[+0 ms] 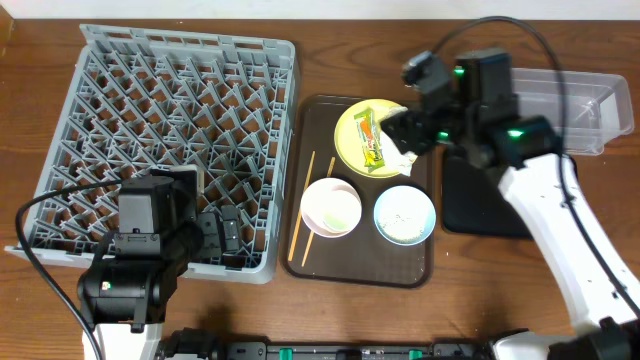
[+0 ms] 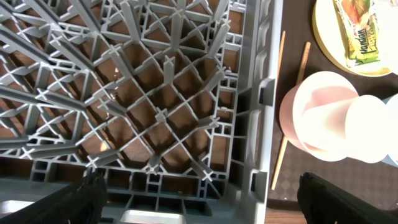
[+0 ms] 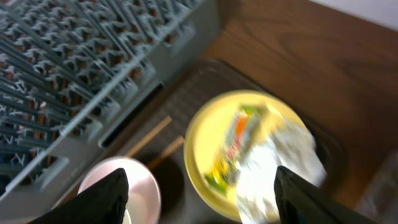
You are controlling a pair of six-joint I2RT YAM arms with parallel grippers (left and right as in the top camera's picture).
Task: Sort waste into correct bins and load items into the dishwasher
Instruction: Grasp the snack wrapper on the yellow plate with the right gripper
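Note:
The grey dish rack (image 1: pixel 170 120) fills the left of the table. On the brown tray (image 1: pixel 320 265) lie the pale-yellow plate (image 1: pixel 350 135) with the green-and-yellow wrapper (image 1: pixel 372 140) and crumpled white napkin (image 1: pixel 402 155), a white bowl (image 1: pixel 331 206), a light-blue bowl (image 1: pixel 404 215) holding rice grains, and chopsticks (image 1: pixel 303 210). My right gripper (image 1: pixel 410 130) hovers open over the plate's right side; its wrist view shows the plate (image 3: pixel 211 137), wrapper (image 3: pixel 233 146) and napkin (image 3: pixel 273 162) between the fingers (image 3: pixel 199 199). My left gripper (image 2: pixel 199 199) is open and empty over the rack's front right corner (image 2: pixel 155 93).
The clear tub (image 1: pixel 590 105) stands at the back right. The black tray (image 1: pixel 480 200) lies right of the brown tray, partly under my right arm. The left wrist view also shows the white bowl (image 2: pixel 317 118) and chopsticks (image 2: pixel 292 106) beside the rack.

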